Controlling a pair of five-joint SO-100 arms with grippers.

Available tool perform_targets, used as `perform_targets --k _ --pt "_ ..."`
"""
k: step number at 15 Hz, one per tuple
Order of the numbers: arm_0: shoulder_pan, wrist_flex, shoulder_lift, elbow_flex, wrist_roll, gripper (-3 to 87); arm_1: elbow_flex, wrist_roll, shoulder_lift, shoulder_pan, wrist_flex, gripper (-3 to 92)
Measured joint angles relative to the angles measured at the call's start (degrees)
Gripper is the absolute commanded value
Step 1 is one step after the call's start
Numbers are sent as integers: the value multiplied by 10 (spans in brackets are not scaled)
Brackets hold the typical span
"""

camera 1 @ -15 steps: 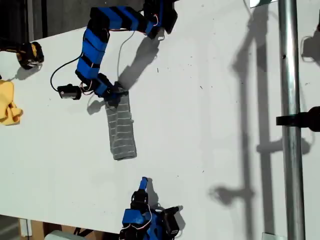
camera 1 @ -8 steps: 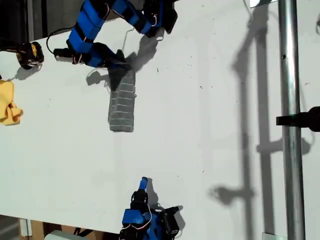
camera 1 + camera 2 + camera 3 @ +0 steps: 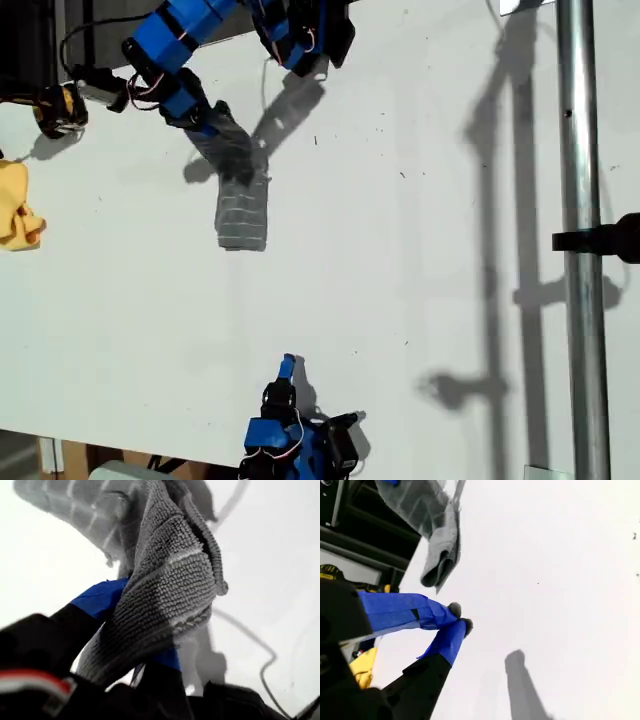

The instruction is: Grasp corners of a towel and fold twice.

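Note:
The grey striped towel (image 3: pixel 242 215) is folded into a narrow strip. One end is lifted toward the top of the exterior view; the other end rests on the white table (image 3: pixel 420 300). My first gripper (image 3: pixel 222 128) is shut on the raised end. In the first wrist view the bunched towel (image 3: pixel 170 575) is clamped at my first gripper (image 3: pixel 142 630) between blue fingers (image 3: pixel 100 600). Which of the corners is held cannot be told. My second gripper (image 3: pixel 288 362) sits near the exterior view's bottom edge, well apart from the towel. The second wrist view shows my second gripper (image 3: pixel 461 618) shut on nothing, the towel (image 3: pixel 435 530) beyond it.
A small yellow cloth (image 3: pixel 18 210) lies at the exterior view's left edge, a black and yellow object (image 3: pixel 58 108) above it. A metal pole (image 3: pixel 580 150) with a black clamp (image 3: pixel 605 240) runs down the exterior view's right side.
My first gripper has risen and swung toward the exterior view's top left with the towel's end, dragging the strip toward the top. My second gripper has not moved.

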Motion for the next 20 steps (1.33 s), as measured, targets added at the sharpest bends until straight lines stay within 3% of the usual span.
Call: perform_targets --k 7,14,16,17,20 --pt "0 0 0 0 0 -12 -56 50 -134 -137 -195 -1" --pt "0 0 0 0 0 -12 -184 53 -418 -149 -309 22" --pt "0 0 0 0 0 -12 -226 55 -489 -149 -317 222" --pt "0 0 0 0 0 -12 -258 55 -519 -149 -314 403" --pt "1 0 0 0 0 -12 -325 36 -533 -161 -279 518"
